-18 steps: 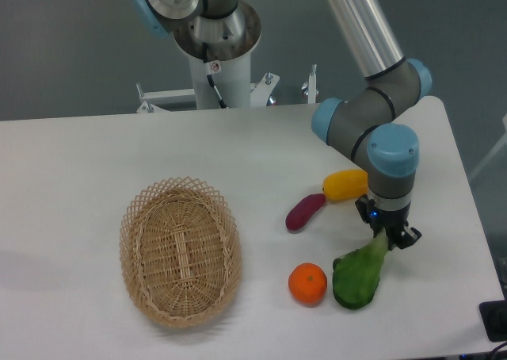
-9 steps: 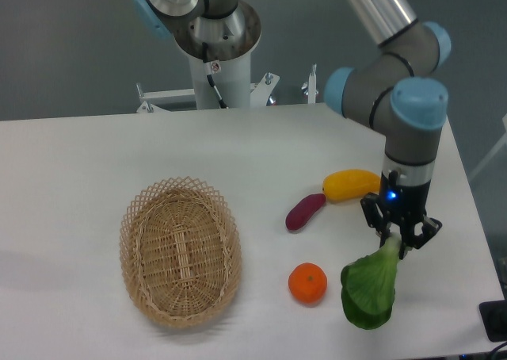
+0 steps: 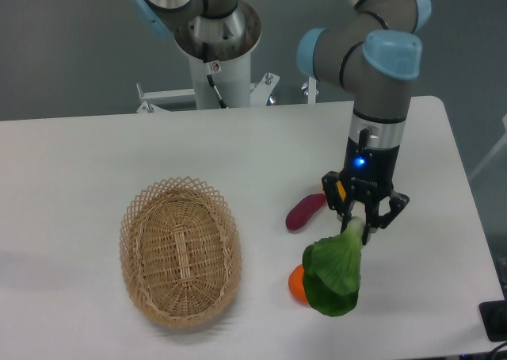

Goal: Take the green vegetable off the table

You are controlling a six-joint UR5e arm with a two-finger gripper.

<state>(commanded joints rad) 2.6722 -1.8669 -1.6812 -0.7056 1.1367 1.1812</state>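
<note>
We see the green vegetable [image 3: 333,274], a bok-choy-like toy, hanging leaves-down from the gripper [image 3: 362,220], whose two fingers are closed on its pale stalk end. The broad dark green leaves dangle in front of the white table [image 3: 95,162], toward its near right part, and we cannot tell for sure from this single view whether the leaf tips clear the surface, though the vegetable appears lifted. Its leaves cover most of an orange [image 3: 295,285], of which only a sliver shows at their left edge. Just left of the gripper lies a purple eggplant-like piece [image 3: 304,211], angled on the tabletop. A small patch of a yellow piece [image 3: 341,190] shows behind the gripper body, mostly hidden. The arm [image 3: 382,90] drops straight down to the wrist, where a blue light glows. Well apart, on the left half of the table, sits an oval wicker basket [image 3: 180,250]. The robot's base pedestal [image 3: 215,47] stands behind the far edge.
</note>
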